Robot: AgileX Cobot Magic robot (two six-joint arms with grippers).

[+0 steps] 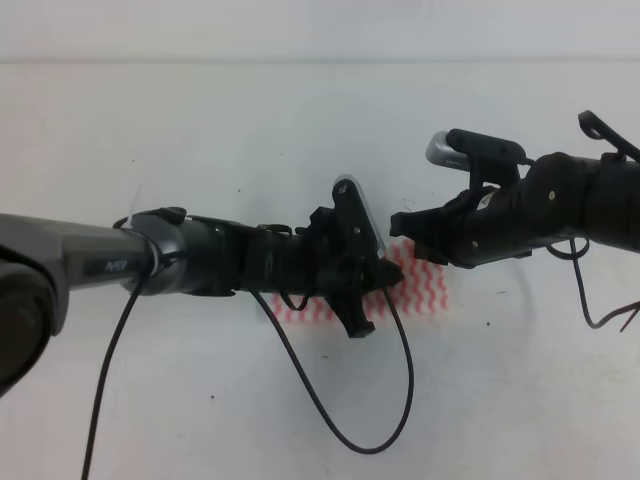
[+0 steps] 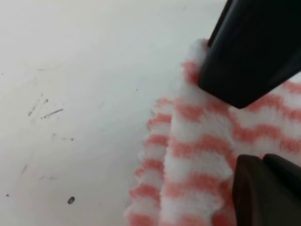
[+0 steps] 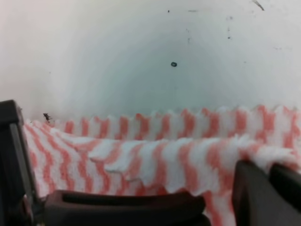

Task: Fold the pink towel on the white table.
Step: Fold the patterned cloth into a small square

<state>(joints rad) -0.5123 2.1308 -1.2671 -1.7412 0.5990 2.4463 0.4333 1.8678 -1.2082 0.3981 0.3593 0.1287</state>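
Both my grippers, left (image 1: 385,272) and right (image 1: 405,228), are low at upper-layer edges of the thin pink-and-white zigzag-striped towel (image 1: 425,285) lying on the speckled white table (image 1: 200,130), grip unclear; if both hold cloth, uneven release risks a skewed fold

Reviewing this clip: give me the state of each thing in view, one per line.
pink towel: on the table, partly folded, one layer lying over another.
left gripper: over the towel's edge; grip unclear.
right gripper: low over the towel; open or shut unclear.
white table: flat, bears small dark specks.
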